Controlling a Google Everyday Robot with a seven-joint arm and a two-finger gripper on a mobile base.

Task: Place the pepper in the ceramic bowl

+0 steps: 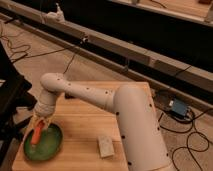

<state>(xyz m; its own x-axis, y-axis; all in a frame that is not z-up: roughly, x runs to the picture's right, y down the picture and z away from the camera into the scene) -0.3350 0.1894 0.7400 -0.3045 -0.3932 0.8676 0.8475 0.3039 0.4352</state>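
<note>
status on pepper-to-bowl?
Done: the pepper is picked up and carried over the ceramic bowl. In hand: the gripper is opening around its upper end, tip down over the bowl's left side. Left: retract. The pale block sits untouched on the table.

Thick white tubular arm [107,100], dark-dotted, above the gripper [41,125].
</note>
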